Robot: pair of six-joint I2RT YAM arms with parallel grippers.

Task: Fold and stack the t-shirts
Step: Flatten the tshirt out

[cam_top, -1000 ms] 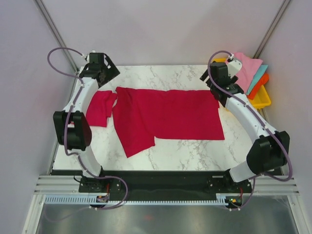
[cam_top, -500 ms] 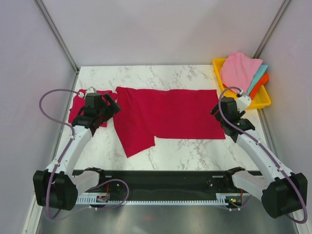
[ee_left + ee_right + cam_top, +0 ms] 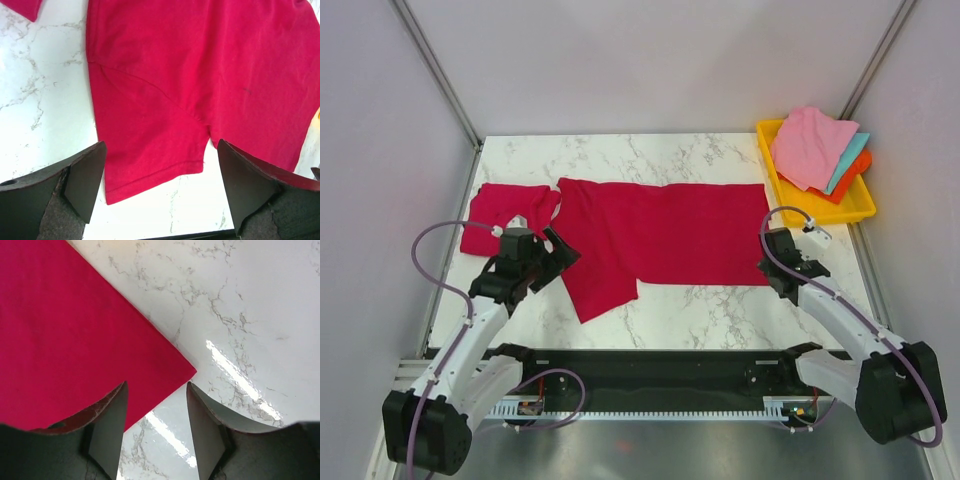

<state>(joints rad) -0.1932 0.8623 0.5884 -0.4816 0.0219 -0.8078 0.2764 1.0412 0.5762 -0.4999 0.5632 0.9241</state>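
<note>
One crimson t-shirt (image 3: 665,238) lies spread flat across the middle of the marble table, with a sleeve (image 3: 605,285) pointing toward the near edge. A second, folded t-shirt (image 3: 500,215) lies at the far left. My left gripper (image 3: 558,260) hovers at the spread shirt's left edge. In the left wrist view its fingers (image 3: 85,180) stand wide open above the sleeve hem (image 3: 155,175), holding nothing. My right gripper (image 3: 772,266) is at the shirt's near right corner. In the right wrist view it (image 3: 156,415) is partly open, and its jaws straddle that corner (image 3: 185,372) without pinching it.
A yellow tray (image 3: 852,211) at the far right corner holds a pink cloth (image 3: 810,145) over teal and orange ones. The black rail (image 3: 650,365) with the arm bases runs along the table's near edge. Grey walls close in both sides.
Both arms have swung back from the far corners toward the near edge, down to the spread shirt's left sleeve and right corner. The right jaws have narrowed; the folded shirt is uncovered.
</note>
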